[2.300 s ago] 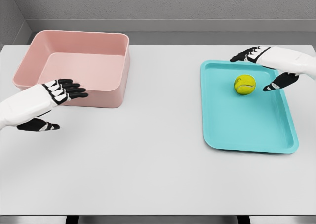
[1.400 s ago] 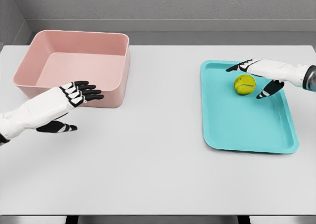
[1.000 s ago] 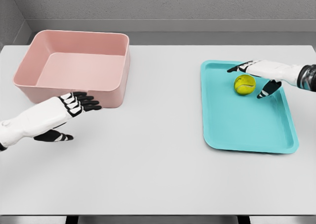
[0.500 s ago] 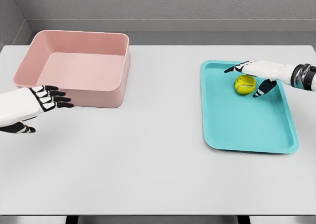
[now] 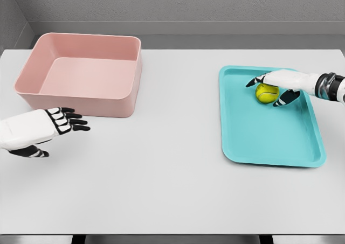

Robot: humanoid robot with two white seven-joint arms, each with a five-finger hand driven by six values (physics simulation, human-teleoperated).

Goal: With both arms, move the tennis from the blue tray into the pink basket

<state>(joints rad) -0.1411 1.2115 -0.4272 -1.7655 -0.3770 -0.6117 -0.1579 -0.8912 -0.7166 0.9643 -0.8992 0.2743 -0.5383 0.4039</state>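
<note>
**On the tray, right of frame: robot hand cupped over the ball**

At the upper right of the frame the yellow-green tennis ball [image 5: 267, 93] sits on the floor of the blue tray [image 5: 269, 141], in the tray's far half, nearer its right rim than its left. The right robot hand [image 5: 272, 88] reaches in from the right edge of the picture and lies over the ball: its palm covers the ball's top and right side, one dark finger [image 5: 253, 81] points left past the ball, and the thumb [image 5: 284, 98] curls down at the ball's lower right. The fingers are bent around the ball but not fully closed; whether they grip it or only touch it cannot be told. The ball looks to be resting on the tray.

The tray lies flat on the white table [image 5: 161, 174], its long side running away from the camera.

At the upper left stands the pink basket [image 5: 81, 71], well apart from the tray, with nothing visible inside.

Just in front of the basket, at the left edge, the left robot hand [image 5: 51, 126] hovers above the table with its fingers stretched out toward the right and the thumb tucked below, holding nothing.
</note>
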